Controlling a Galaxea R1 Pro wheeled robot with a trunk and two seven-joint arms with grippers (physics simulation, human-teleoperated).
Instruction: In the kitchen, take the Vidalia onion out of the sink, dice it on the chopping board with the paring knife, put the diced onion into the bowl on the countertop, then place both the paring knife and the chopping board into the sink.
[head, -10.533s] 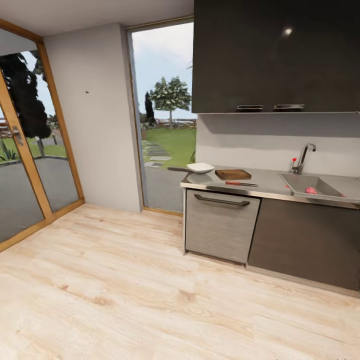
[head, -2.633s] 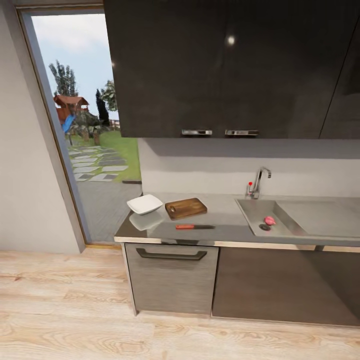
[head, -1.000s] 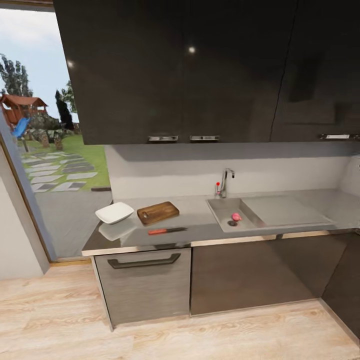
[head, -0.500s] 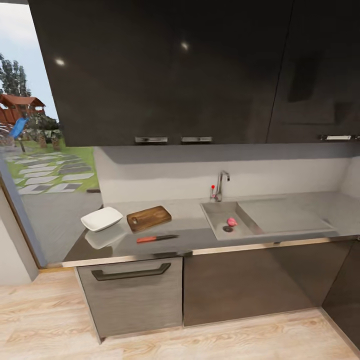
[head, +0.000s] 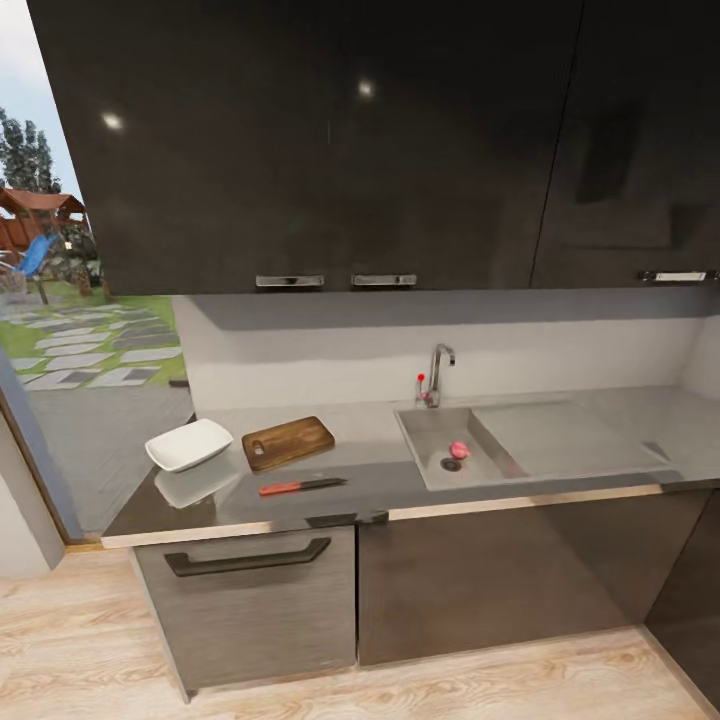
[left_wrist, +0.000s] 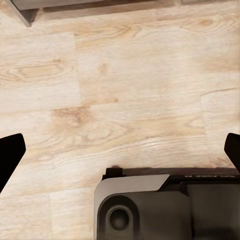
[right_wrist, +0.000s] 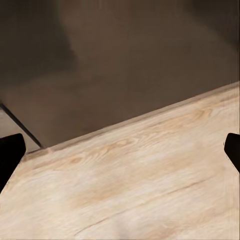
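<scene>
From the head camera, the small rounded pink-tinged Vidalia onion (head: 459, 450) lies in the rectangular grey steel sink (head: 425, 440), just beside the round drain (head: 451, 464). On the long glossy dark grey surface (head: 370, 480) to the left sit the dark brown wooden chopping board (head: 288, 442), the white squarish bowl (head: 188, 445) just beside it, and the slim red-handled paring knife (head: 302, 486) in front of the board, near the edge. As I judge it, the robot is not yet within reach; a rounded bulb on smooth steel may roll away if the jaws close off-centre, and the tap (head: 439, 369) stands close to the path down.

In the left wrist camera, the left gripper (left_wrist: 120, 150) points down at pale wooden floor (left_wrist: 125, 90); its dark fingertips (left_wrist: 10, 155) sit at opposite edges, so the jaws are wide and empty.

In the right wrist camera, the right gripper (right_wrist: 120, 150) also hangs low, aimed at the floor where it meets the dark cabinet front (right_wrist: 125, 60), jaws wide, holding nothing.
</scene>
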